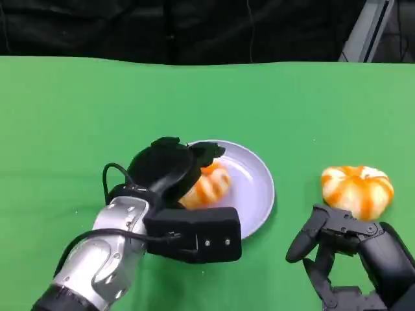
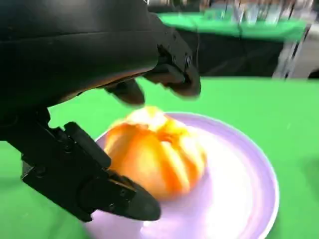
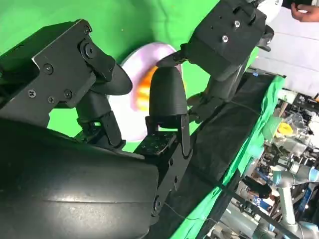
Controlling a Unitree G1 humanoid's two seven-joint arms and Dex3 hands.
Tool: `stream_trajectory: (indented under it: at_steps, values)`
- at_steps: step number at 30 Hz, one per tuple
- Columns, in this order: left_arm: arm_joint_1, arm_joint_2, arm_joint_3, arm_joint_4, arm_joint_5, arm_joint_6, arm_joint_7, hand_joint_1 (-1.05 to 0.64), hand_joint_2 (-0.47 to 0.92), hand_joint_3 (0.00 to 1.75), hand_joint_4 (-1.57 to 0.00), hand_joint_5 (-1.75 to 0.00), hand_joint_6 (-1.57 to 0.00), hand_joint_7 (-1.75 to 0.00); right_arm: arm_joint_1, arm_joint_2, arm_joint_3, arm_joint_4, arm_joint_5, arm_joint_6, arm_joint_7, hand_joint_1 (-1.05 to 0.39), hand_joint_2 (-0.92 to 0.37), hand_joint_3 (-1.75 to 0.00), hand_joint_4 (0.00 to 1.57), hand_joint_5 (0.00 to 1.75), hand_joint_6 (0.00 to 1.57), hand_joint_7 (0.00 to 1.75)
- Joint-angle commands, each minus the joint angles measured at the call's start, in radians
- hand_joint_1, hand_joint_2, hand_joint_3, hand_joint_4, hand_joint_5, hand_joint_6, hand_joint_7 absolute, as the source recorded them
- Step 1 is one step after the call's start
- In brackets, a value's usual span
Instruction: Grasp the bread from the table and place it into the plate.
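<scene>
An orange-and-white striped bread point(image 1: 209, 186) point(image 2: 154, 154) lies on the pale lilac plate point(image 1: 258, 188) point(image 2: 244, 184) at the table's middle. My left hand point(image 1: 165, 170) point(image 2: 94, 55) hovers over it, fingers arched above the bread with a small gap and the thumb low beside it, so nothing is gripped. A second bread of the same kind point(image 1: 357, 189) sits on the green table at the right. My right hand point(image 1: 350, 253) point(image 3: 79, 149) rests just in front of that bread with fingers nearly closed, holding nothing.
The green table point(image 1: 78, 110) stretches wide to the left and back, ending at a black backdrop. In the right wrist view the plate point(image 3: 130, 67) and my left hand point(image 3: 229, 35) appear beyond my right hand's fingers.
</scene>
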Motion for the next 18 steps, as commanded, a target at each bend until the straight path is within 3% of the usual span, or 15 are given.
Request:
stream_trajectory:
  at_steps: [1,4,10,14,18]
  values:
    - [0.001,0.037,-0.009,-0.054,-0.002,0.043,-0.102,-0.85,0.92,0.51,0.0,0.0,-0.01,0.0,0.002,-0.007,-0.007,-0.008,0.004,0.003,-0.003,0.05,-0.4,-1.23,0.82,1.67,0.72,1.39]
    - [0.009,0.052,-0.004,-0.095,-0.008,0.065,-0.152,-0.87,0.92,0.52,0.0,0.0,-0.01,0.0,0.002,-0.007,-0.008,-0.01,0.006,0.005,-0.001,0.06,-0.4,-1.24,0.82,1.69,0.72,1.39]
    - [0.078,0.12,0.068,-0.253,-0.09,0.102,-0.269,-0.78,0.92,0.38,0.0,0.0,-0.03,-0.01,0.002,-0.014,-0.013,-0.01,-0.003,-0.001,-0.003,0.06,-0.4,-1.24,0.81,1.66,0.72,1.39]
    - [0.152,0.169,0.143,-0.359,-0.197,0.052,-0.295,-0.75,0.92,0.35,-0.03,-0.02,-0.07,-0.03,0.0,-0.01,-0.01,-0.012,0.003,0.002,-0.001,0.04,-0.39,-1.25,0.82,1.65,0.72,1.39]
    - [0.26,0.174,0.258,-0.454,-0.352,-0.019,-0.261,-0.62,0.92,0.31,-0.23,-0.14,-0.23,-0.1,0.0,-0.006,-0.008,-0.015,0.005,0.01,-0.001,0.04,-0.39,-1.24,0.81,1.65,0.72,1.39]
